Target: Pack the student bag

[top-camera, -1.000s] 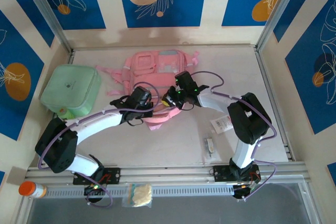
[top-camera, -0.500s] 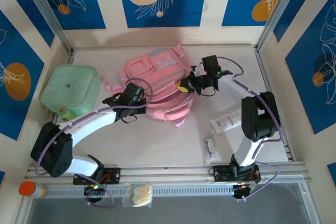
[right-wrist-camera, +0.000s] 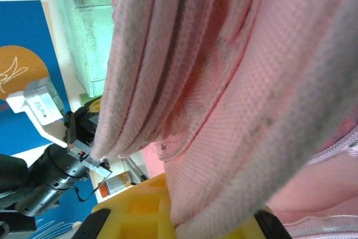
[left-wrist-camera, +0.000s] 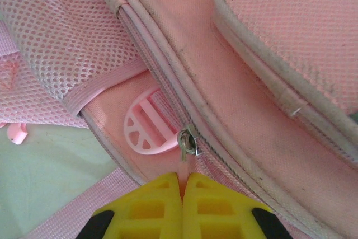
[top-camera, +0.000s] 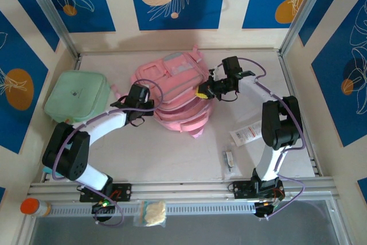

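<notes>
The student bag (top-camera: 172, 90), a pink backpack with grey trim, lies bunched at the table's far middle. My left gripper (top-camera: 144, 99) is at its left side. In the left wrist view the yellow fingers (left-wrist-camera: 182, 178) are shut on the pink zipper pull just below the metal slider (left-wrist-camera: 189, 141). My right gripper (top-camera: 205, 92) is at the bag's right edge. In the right wrist view it (right-wrist-camera: 173, 216) is shut on a fold of the bag's pink fabric (right-wrist-camera: 235, 82), which hangs lifted in front of the camera.
A mint-green soft case (top-camera: 74, 98) sits at the far left. A white tube (top-camera: 245, 135) and a small packet (top-camera: 229, 159) lie near the right arm's base. An orange bottle (top-camera: 33, 206) and a clear bag (top-camera: 150, 213) rest on the front rail.
My right gripper has swung back and to the right, dragging the bag's edge up with it, so the bag bunched and turned. My left gripper shifted left and farther back, still on the zipper pull.
</notes>
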{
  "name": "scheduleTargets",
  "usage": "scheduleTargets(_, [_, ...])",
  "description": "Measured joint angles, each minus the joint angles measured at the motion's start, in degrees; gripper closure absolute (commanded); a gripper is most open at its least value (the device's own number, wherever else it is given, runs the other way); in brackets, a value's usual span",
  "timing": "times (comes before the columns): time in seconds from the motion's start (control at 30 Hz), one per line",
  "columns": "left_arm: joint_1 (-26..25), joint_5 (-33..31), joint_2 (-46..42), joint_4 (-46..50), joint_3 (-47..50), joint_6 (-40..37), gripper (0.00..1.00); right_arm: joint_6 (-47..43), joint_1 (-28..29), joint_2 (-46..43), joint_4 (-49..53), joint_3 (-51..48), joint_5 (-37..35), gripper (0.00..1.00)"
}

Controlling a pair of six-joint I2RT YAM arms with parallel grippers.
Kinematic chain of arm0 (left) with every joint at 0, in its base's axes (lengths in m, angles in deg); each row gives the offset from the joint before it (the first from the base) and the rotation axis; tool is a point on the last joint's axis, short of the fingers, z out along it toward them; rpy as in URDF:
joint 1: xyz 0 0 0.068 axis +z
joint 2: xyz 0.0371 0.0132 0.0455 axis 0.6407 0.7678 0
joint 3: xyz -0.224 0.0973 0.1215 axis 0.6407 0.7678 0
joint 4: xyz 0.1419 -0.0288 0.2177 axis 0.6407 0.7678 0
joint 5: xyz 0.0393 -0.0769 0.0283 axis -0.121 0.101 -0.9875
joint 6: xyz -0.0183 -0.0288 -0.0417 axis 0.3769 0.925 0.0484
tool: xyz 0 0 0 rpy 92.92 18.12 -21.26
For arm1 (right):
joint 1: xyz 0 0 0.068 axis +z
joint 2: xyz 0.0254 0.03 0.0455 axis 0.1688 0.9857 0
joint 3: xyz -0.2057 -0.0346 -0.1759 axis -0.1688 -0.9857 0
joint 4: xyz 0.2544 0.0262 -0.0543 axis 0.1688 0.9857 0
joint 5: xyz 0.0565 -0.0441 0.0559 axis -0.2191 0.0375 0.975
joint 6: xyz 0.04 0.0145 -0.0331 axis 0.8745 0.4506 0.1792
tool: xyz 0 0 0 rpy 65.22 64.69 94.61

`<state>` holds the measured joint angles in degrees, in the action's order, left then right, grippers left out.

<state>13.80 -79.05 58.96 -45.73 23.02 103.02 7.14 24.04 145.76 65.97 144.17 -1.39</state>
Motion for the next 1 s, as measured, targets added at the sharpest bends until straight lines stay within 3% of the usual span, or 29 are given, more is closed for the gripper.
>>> scheduleTargets(0.07, [0.02, 0.98, -0.92, -0.04, 0.59, 0.15, 0.79, -1.14, 0.00, -0.17, 1.64, 0.07, -1.42, 0.64])
scheduleTargets(0.23, [-0.42, 3.69, -7.30, 1.75, 3.23, 2.93, 0.60, -2.95, -0.44, -5.25, 5.81, -2.27, -8.28, 0.37])
scheduleTargets(0.37, [-3.06, 6.12, -14.01, 2.34, 5.81, 6.56, 0.54, -1.38, -1.68, -15.30, 8.74, -8.57, -15.50, 0.23])
scheduleTargets(0.5, [-9.20, 7.85, -15.89, 2.10, 6.03, 9.97, 0.52, 1.27, -6.80, -24.50, 11.32, -15.65, -23.02, 0.16])
scheduleTargets(0.67, [-17.88, 8.48, -15.26, 0.50, 6.03, 13.62, 0.50, 4.44, -17.51, -31.19, 13.66, -24.63, -31.12, 0.11])
scheduleTargets(1.0, [-26.95, 7.93, -4.63, -5.53, 0.85, 16.65, 0.43, 5.42, -33.14, -27.04, 11.02, -28.74, -35.69, 0.05])
